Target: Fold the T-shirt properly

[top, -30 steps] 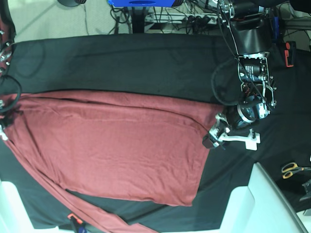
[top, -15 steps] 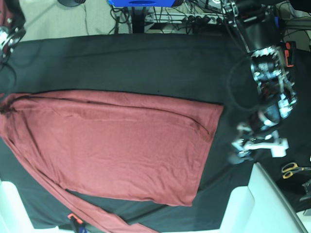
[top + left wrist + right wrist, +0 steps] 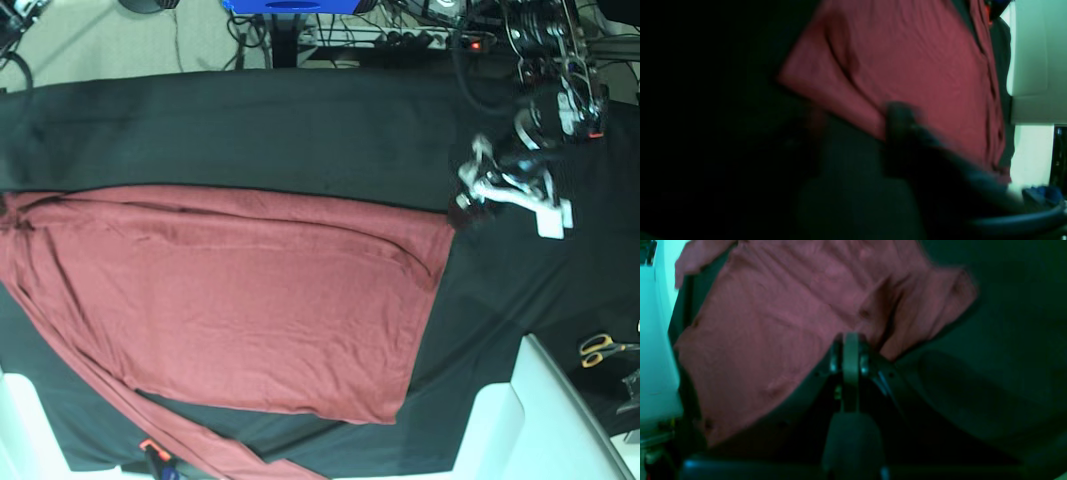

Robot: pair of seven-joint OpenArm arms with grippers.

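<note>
Black cloth covers our bench, running behind and beside the work, with pale panels at the near side and scissors well off by the right edge of the base view. Across it lies our brick-red T-shirt, its body spread fairly flat, one long fold running along the far edge and a narrow strip of fabric trailing toward the near edge. We take the folding to be partway along at best.

Our left claw is blurred in its wrist view; its fingers stand apart with dark cloth visible between them, and we see no fabric pinched there. From the base view it hangs by the shirt's far corner on that side. Our right claw is closed, its tips together, with no shirt caught between them that we can make out.

We judge the step in hand to be tidying that far edge before the next fold. To do it well, we should bring the left tips down just inside the corner, take every layer of the thin knit and only then draw outward, gently and level. A shallow pinch could catch the top layer alone and skew the fold. Pressing too hard might drag up the black cloth as well.
</note>
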